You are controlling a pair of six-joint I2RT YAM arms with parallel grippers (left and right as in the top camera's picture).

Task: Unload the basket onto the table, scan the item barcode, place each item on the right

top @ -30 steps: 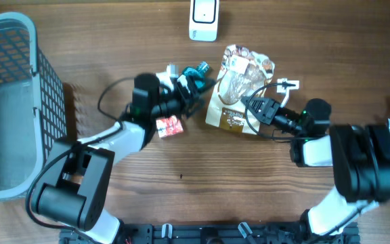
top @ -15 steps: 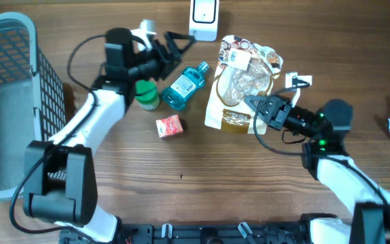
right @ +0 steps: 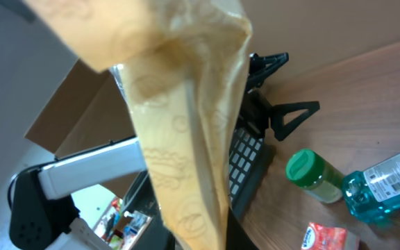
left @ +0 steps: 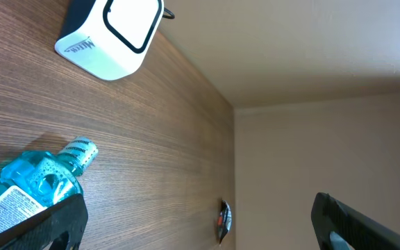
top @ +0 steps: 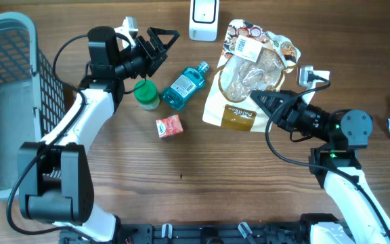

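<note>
right end effector (top: 261, 99) pinching food bag (top: 239, 78), left end effector (top: 162, 49) spread wide

The left arm stretches toward the far edge, the left tool (top: 162, 47) pointing right, fingers spread wide and empty. The right arm reaches leftward, the right tool (top: 259, 100) pinched tight on a snack bag (top: 234, 116).
</note>
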